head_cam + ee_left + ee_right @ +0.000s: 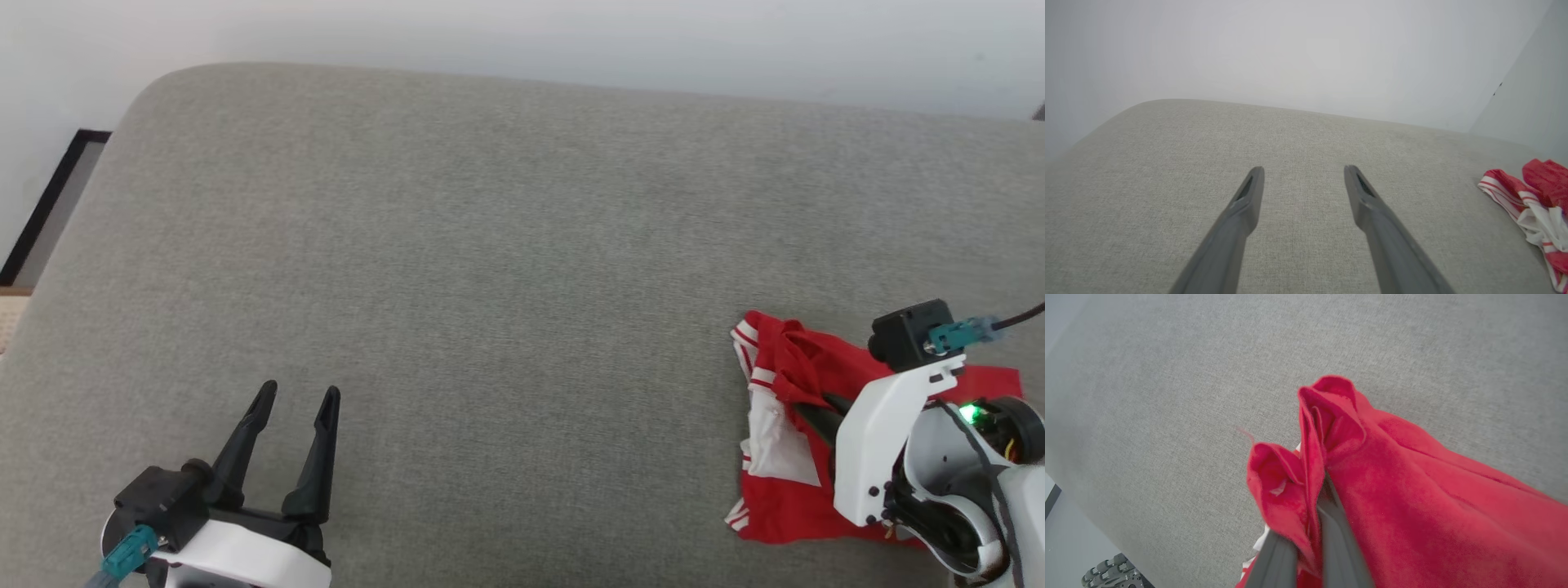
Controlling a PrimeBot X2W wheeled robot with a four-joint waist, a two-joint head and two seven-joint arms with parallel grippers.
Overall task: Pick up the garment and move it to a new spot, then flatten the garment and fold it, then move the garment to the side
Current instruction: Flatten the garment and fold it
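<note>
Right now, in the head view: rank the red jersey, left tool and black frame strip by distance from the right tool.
1. The red jersey: pinched in the shut right tool, lower right.
2. The left tool: open, lower left, across the grey cushion.
3. The black frame strip: upper left, beyond the cushion's edge.

My left gripper [300, 388] sits low at lower left, dark fingers [1241, 212] spread wide and pointing forward, nothing between them. White wrist housing [245, 555] behind it, teal connector at side. Right arm comes in from lower right, white forearm [878, 441] angled up, green light lit at joint. Right gripper [816, 412] points left, jaws pinched tight on fold of garment [784, 367], fingertips buried in cloth.
</note>
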